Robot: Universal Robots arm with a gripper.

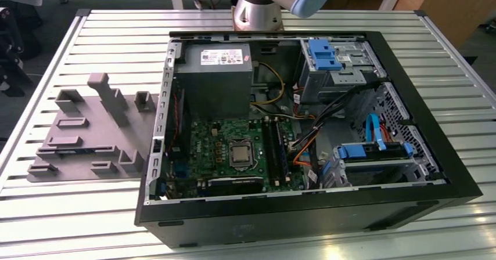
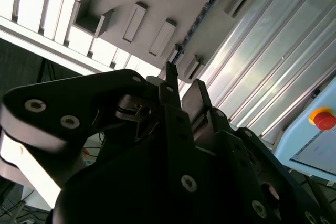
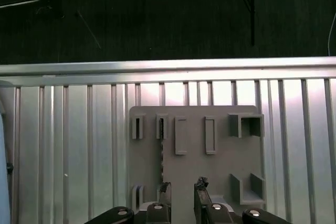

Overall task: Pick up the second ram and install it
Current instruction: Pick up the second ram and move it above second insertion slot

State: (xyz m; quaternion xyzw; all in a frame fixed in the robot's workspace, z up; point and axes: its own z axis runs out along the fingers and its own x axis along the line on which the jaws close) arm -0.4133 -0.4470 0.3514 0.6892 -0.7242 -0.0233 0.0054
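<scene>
Grey holder (image 3: 220,158) lies on the slatted table (image 3: 73,145), at the exterior view's left of the open computer case (image 1: 310,216). Ram (image 3: 161,156) sits edge-on in a holder slot. Jaws are parted and empty, poised over the holder near the ram's end.

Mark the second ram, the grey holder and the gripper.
second ram (image 3: 161,156): first wrist view, middle of its dark edge.
grey holder (image 3: 220,169): first wrist view, bare flat face.
gripper (image 3: 183,186): first wrist view, midway between fingertips.

Matt plastic holder (image 1: 85,131), shiny ribbed metal table (image 1: 69,213)
</scene>
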